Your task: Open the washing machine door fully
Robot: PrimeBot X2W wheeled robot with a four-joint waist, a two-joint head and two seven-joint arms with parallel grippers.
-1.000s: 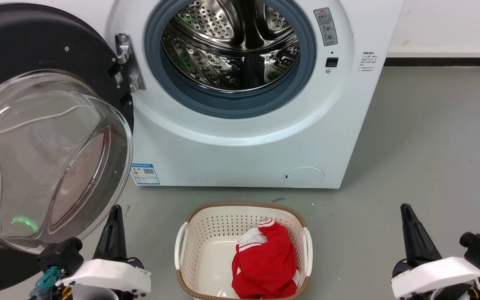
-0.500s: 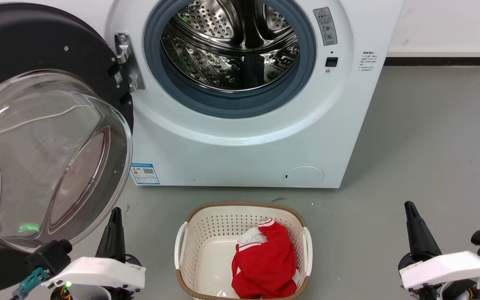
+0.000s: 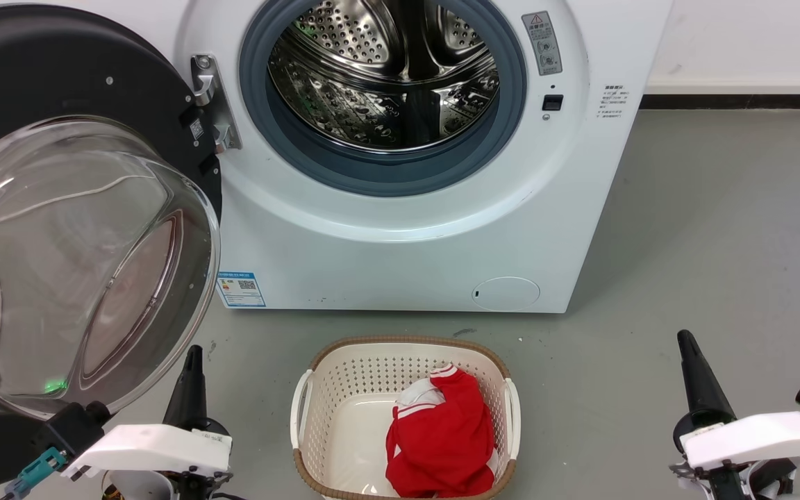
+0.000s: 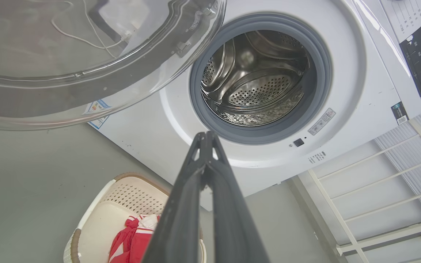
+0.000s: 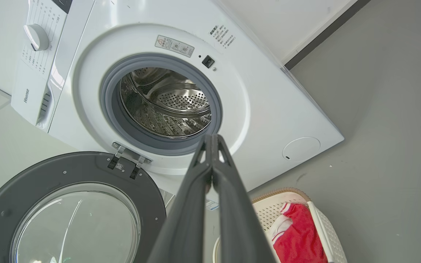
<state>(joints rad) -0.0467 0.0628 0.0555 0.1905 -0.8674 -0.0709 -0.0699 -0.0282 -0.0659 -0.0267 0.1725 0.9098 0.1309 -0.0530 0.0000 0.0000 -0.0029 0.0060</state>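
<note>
The washing machine door (image 3: 60, 229), a black disc with a clear bulging glass bowl, stands swung out to the left on its hinge (image 3: 209, 104); it also shows as the door (image 5: 68, 204) and its glass bowl (image 4: 86, 54). The steel drum opening (image 3: 386, 76) is uncovered. My left gripper (image 3: 192, 357) is shut and holds nothing, in the air just below the door's lower right edge, apart from it. My right gripper (image 3: 686, 342) is shut and empty at the lower right. Both pairs of fingers press together in the wrist views, left (image 4: 205, 137) and right (image 5: 212, 138).
A cream laundry basket (image 3: 317, 423) holding a red and white garment (image 3: 442, 437) sits on the grey floor in front of the white machine (image 3: 407, 243). Bare floor stretches to the right. A white wall with a dark skirting (image 3: 740, 103) runs behind.
Both grippers have barely moved in the head view, the right one shifting slightly right. The door has stayed where it was.
</note>
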